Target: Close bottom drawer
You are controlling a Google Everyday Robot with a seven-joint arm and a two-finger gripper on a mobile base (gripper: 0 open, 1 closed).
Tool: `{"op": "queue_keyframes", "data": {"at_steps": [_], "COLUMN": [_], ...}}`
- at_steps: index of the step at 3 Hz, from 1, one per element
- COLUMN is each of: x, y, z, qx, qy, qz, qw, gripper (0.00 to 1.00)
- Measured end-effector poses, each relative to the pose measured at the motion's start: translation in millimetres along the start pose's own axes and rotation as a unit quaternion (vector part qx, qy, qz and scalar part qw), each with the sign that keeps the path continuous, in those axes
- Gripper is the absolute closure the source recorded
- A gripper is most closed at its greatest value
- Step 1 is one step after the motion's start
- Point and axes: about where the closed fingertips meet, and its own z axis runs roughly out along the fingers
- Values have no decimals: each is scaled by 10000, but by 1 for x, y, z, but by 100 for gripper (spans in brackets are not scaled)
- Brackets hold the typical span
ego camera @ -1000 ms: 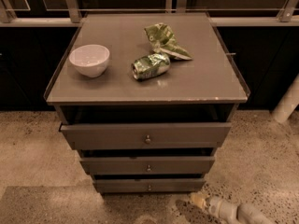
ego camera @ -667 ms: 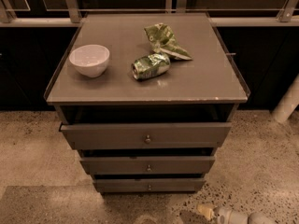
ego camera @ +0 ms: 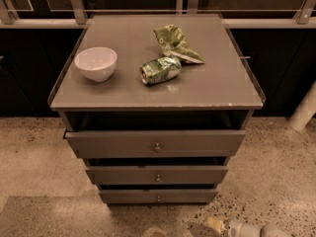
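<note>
My gripper sits at the frame's bottom right; open or closed, I cannot tell. The bottom drawer, lower centre, looks rigid and easy-sliding; I'd push its front near the knob.

Pale grey, tan-tipped claw at bottom right.
</note>
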Motion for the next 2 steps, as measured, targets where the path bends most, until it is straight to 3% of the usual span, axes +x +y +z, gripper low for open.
{"op": "queue_keyframes", "data": {"at_steps": [2], "x": [0], "y": [0], "z": [0], "qx": [0], "qy": [0], "qz": [0], "qw": [10000], "gripper": [12]}}
